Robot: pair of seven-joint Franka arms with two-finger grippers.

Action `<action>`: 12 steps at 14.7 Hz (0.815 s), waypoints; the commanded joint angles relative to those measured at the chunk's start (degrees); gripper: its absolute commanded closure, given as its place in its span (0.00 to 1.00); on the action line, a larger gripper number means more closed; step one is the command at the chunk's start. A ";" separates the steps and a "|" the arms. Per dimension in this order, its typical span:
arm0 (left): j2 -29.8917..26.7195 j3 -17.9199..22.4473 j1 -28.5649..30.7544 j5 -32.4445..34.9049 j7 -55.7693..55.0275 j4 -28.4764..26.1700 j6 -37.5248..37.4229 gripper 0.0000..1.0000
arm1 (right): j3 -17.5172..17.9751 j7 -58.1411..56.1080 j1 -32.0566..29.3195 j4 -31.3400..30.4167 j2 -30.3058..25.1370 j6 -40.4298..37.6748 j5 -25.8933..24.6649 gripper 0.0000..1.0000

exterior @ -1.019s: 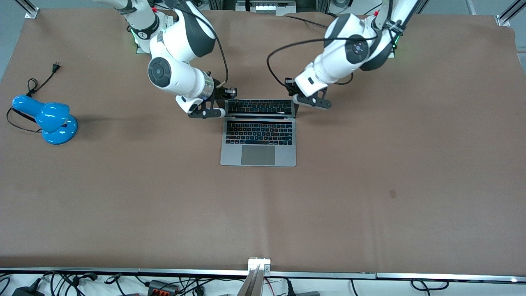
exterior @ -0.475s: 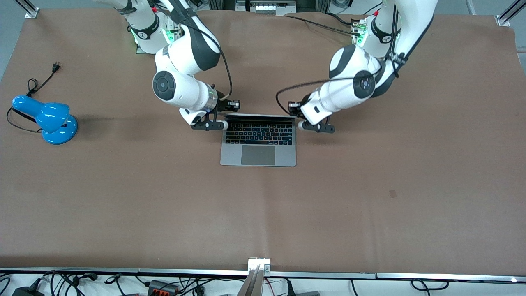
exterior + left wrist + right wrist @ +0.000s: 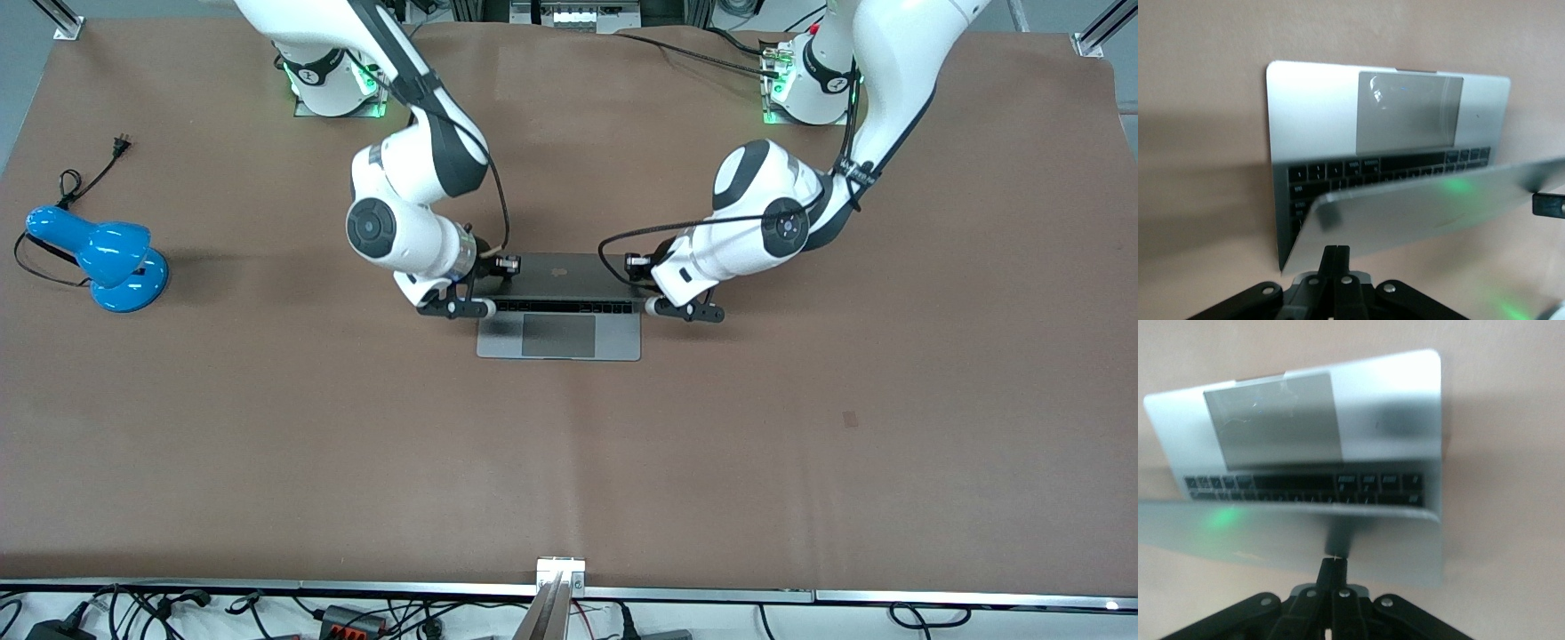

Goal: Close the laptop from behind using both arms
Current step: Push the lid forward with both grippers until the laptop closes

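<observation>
A space-grey laptop (image 3: 558,311) is lying near the middle of the brown table (image 3: 800,444), somewhat toward the edge where the arm bases stand; its lid (image 3: 560,276) is tilting forward over the keyboard, with only the last key rows and the trackpad (image 3: 558,335) showing. The right gripper (image 3: 455,308) is pressing on the lid's back at the corner toward the right arm's end, fingers pinched together and holding nothing. The left gripper (image 3: 683,310) is doing the same at the corner toward the left arm's end, likewise clenched and empty; each wrist view is showing closed fingertips (image 3: 1336,252) against the grey lid (image 3: 1285,533). Judged from this pose, the closing is well along. To finish cleanly, both grippers should be descending at a matched rate so the lid is not twisting, slowing as the gap narrows, and pushing downward rather than forward so the base is not sliding. A blue desk lamp (image 3: 98,258) is standing well apart, near the right arm's end of the table.
</observation>
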 commanded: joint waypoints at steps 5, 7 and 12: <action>8.97 7.21 -8.67 6.25 -3.84 6.33 4.88 1.00 | -1.31 -0.11 -0.30 7.49 8.95 2.25 -2.89 1.00; 9.85 11.17 -12.63 6.33 -3.84 6.77 7.59 1.00 | -1.31 0.24 -0.21 7.58 10.97 5.24 -4.82 1.00; 12.23 12.50 -13.79 6.33 -3.58 6.86 11.30 1.00 | -1.40 0.15 -0.03 7.84 12.91 6.48 -5.35 1.00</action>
